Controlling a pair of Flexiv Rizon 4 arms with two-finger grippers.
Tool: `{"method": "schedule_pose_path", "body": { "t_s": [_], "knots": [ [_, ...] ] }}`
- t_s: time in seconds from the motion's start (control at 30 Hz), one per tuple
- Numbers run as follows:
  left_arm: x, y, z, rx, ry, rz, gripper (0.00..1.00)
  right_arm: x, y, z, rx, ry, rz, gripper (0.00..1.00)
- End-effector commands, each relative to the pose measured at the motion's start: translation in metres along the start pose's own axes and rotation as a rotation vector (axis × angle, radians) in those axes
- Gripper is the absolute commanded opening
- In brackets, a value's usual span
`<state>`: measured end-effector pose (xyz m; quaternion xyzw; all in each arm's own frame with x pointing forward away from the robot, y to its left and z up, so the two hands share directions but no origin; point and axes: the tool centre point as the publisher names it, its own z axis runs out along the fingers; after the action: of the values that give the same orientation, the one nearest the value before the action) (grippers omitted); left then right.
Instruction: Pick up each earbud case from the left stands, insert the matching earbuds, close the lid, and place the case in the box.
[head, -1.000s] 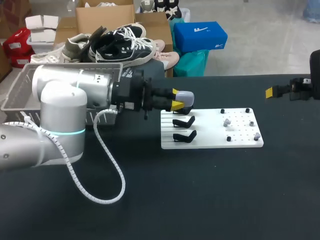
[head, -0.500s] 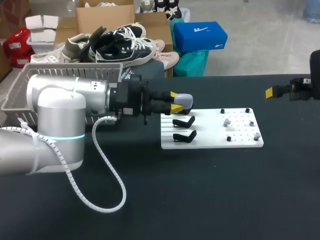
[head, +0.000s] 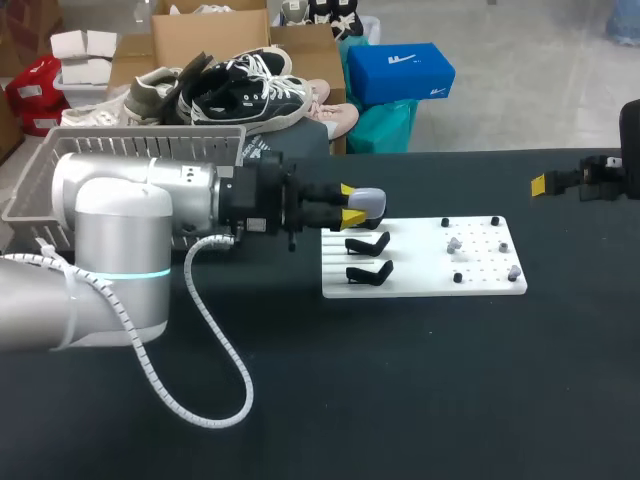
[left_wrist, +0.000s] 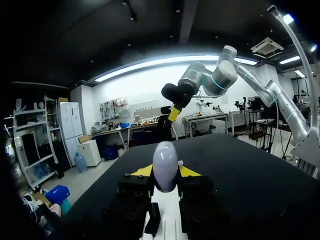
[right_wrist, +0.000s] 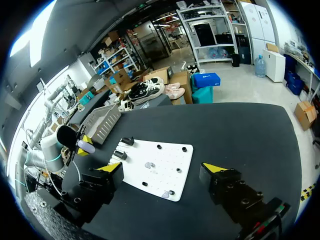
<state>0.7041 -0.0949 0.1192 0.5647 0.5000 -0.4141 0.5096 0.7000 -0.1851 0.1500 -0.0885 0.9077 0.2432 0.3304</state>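
My left gripper (head: 349, 202) is shut on a pale lavender earbud case (head: 369, 203), held just above the back left corner of the white board (head: 420, 285). In the left wrist view the case (left_wrist: 165, 169) stands upright between the yellow tips of that gripper (left_wrist: 165, 173). Two black stands (head: 367, 244) (head: 368, 271) on the board's left side are empty. Small earbuds (head: 453, 243) (head: 513, 271) lie among black pegs on its right side. My right gripper (right_wrist: 163, 169) hangs open above the table's far right, apart from the board (right_wrist: 157, 150).
A grey mesh basket (head: 40, 170) stands at the table's back left, partly behind my left arm. That arm's white coiled cable (head: 215, 390) loops over the table in front of it. Bare black tabletop lies in front of and right of the board.
My left arm drew back slightly to the left with the case in its grip, then held still. The right arm has not moved.
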Motion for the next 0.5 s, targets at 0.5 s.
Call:
{"method": "schedule_pose_path", "body": {
  "t_s": [0.5],
  "knots": [
    [0.005, -0.004, 0.034, 0.011, -0.036, -0.04, 0.0, 0.0, 0.0, 0.0, 0.0, 0.0, 0.0, 1.0]
  ]
}}
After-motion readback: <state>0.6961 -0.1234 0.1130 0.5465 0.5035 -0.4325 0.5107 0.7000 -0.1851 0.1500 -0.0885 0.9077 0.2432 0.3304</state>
